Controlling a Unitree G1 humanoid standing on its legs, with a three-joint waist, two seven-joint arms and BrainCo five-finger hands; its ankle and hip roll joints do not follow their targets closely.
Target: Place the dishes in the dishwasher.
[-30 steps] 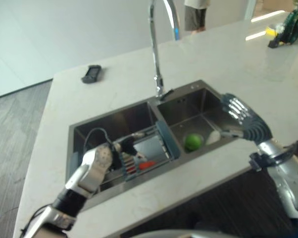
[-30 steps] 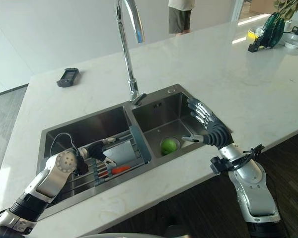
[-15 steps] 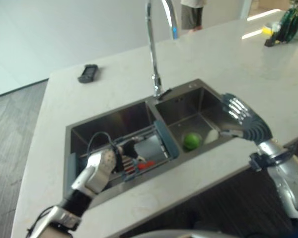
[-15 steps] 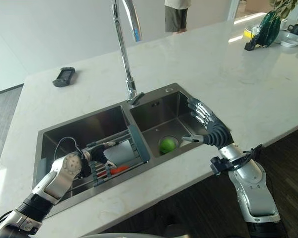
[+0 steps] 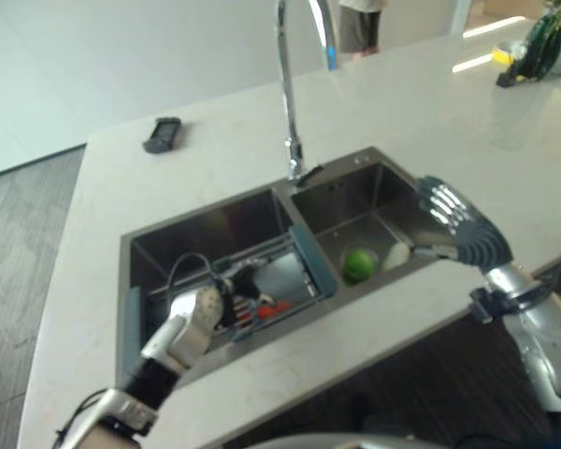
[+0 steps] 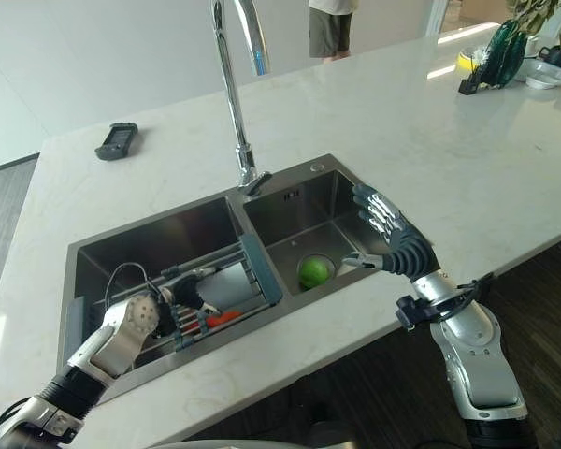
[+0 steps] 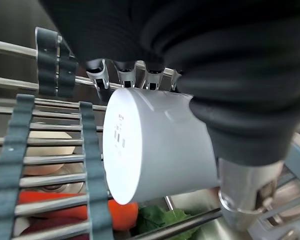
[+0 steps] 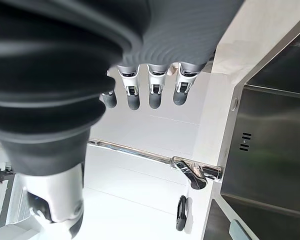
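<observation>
A white cup (image 7: pixel 155 150) lies on its side on a slatted rack (image 6: pixel 262 271) across the left sink basin. My left hand (image 6: pixel 136 318) reaches into that basin, its fingers (image 7: pixel 125 75) open at the cup's far side and its thumb (image 7: pixel 245 200) against the near side. An orange carrot (image 6: pixel 222 319) and some green leaves lie under the rack beside the cup. My right hand (image 6: pixel 393 238) hovers open over the right basin's right rim, fingers (image 8: pixel 133 95) straight, holding nothing.
A green round fruit (image 6: pixel 315 271) lies at the bottom of the right basin. The tall chrome faucet (image 6: pixel 238 94) rises behind the divider. A black device (image 6: pixel 115 140) lies on the white counter at back left. A person (image 6: pixel 335 28) stands beyond the counter.
The whole picture has shifted slightly, so the camera moved. My left hand stays at the white cup on the rack, lowered a little. The right hand has not moved.
</observation>
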